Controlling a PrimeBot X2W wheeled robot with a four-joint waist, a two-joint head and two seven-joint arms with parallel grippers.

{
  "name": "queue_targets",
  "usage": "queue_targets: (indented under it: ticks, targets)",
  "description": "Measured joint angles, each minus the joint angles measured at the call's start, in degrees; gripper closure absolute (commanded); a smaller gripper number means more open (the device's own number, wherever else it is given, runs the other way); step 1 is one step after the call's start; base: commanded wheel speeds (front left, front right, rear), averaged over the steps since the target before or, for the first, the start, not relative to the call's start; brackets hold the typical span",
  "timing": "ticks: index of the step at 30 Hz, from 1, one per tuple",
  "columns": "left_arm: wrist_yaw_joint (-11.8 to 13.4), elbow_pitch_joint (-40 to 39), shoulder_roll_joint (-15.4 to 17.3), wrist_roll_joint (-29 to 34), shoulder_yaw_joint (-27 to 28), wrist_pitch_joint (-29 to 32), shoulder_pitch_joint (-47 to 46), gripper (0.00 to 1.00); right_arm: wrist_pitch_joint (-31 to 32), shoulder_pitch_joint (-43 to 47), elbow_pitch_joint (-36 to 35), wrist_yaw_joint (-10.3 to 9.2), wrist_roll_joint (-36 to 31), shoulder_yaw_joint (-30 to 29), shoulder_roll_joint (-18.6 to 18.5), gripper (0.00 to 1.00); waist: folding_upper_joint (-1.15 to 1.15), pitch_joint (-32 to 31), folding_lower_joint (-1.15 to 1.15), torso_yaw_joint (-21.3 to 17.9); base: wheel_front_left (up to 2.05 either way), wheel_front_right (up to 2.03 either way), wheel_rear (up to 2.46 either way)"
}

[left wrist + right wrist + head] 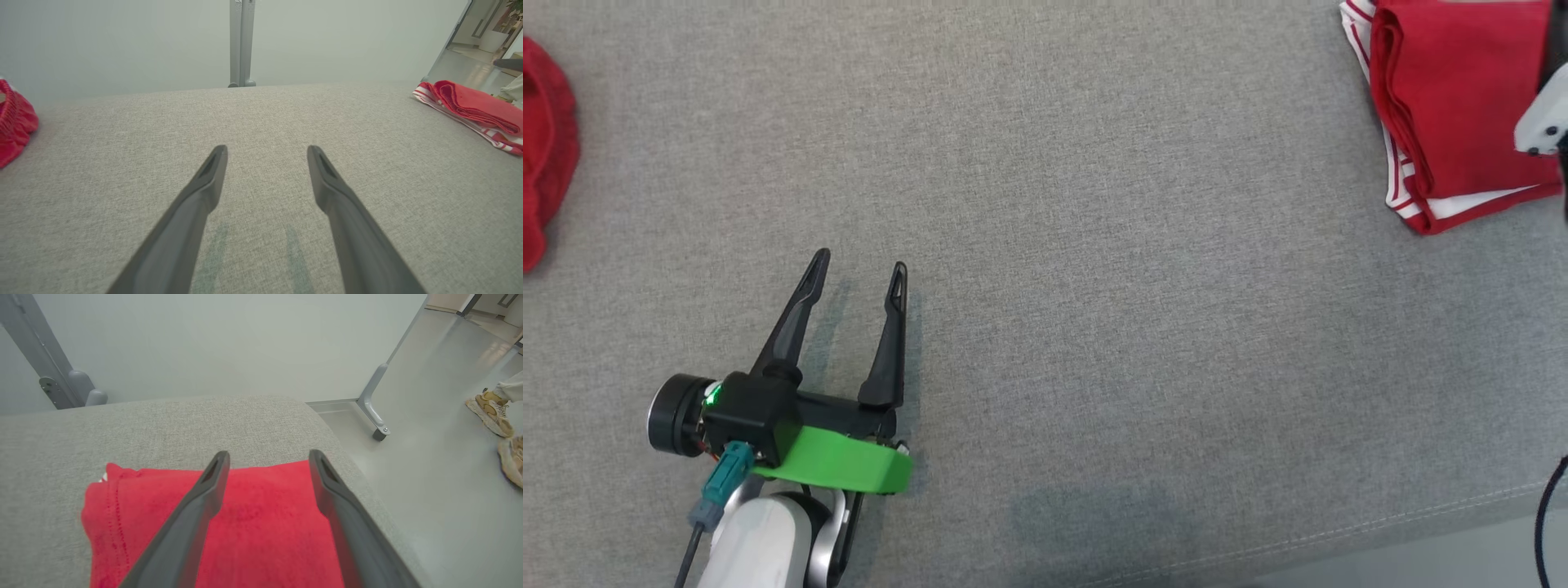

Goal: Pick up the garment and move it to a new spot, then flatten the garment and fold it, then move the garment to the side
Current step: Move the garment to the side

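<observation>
1. Garment count, one: folded red cloth garment with white striped trim (pixel 1462 106), lying flat at the far right corner of the flat grey woven fabric surface (pixel 1094 327), close to its right edge.
2. Other cloth, one: bunched red fabric item (pixel 543 147) at the far left edge of the surface, well apart from the garment and partly cut off by the frame.
3. Grippers, two, each with two long dark fingers.
4. Right gripper (pixel 269 453): fingers spread wide, poised over the top layer of the garment with red cloth showing between them and nothing clamped. Cannot tell if the tips touch the cloth.
5. Left gripper (pixel 859 261): fingers spread wide, empty, over bare grey fabric near the front left, well apart from both red items.
6. Pale right arm casing (pixel 1543 118) overlaps the garment's right side in the head view.
7. Beyond the surface: grey metal upright post (pixel 242 41) behind the far edge, grey angled frame leg with caster (pixel 374 404) on the pale floor.
8. Shoes, two: tan worn sneakers (pixel 490 412) of a person standing on the floor at right.
</observation>
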Motion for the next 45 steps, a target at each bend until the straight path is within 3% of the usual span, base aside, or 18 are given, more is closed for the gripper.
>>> queue_targets:
  ticks: [7,16,25,32,45]
  targets:
    - [0.44,3.46,-0.51,-2.00,0.73,-1.76,0.48,0.00,-2.31,1.56,-1.99,0.00,1.59,3.98,4.17,0.00,0.00,-4.81,0.00,0.29,0.00,0.00,0.00]
    - [1.45,9.59,-1.52,-5.15,3.33,-3.25,2.29,0.00,-3.38,11.42,-9.76,0.00,8.31,9.11,7.43,0.00,0.00,-12.34,0.00,1.16,0.00,0.00,0.00]
    - [2.45,13.12,-2.60,-6.99,5.98,-4.09,6.43,0.00,-3.49,28.38,-26.15,-0.01,12.55,10.79,9.77,0.00,0.00,-20.49,0.00,2.73,0.00,0.00,0.00]
    - [2.92,13.25,-3.23,-7.38,8.44,-4.26,10.69,0.00,-3.53,42.08,-38.82,-0.01,11.13,10.15,15.04,0.00,0.00,-25.53,0.00,4.05,0.00,0.00,0.00]
    - [2.05,11.03,-4.19,-6.01,10.48,-4.34,15.75,0.00,-2.34,58.45,-55.31,-0.01,7.46,11.32,18.96,0.00,0.00,-28.15,0.00,6.57,0.00,0.00,0.00]
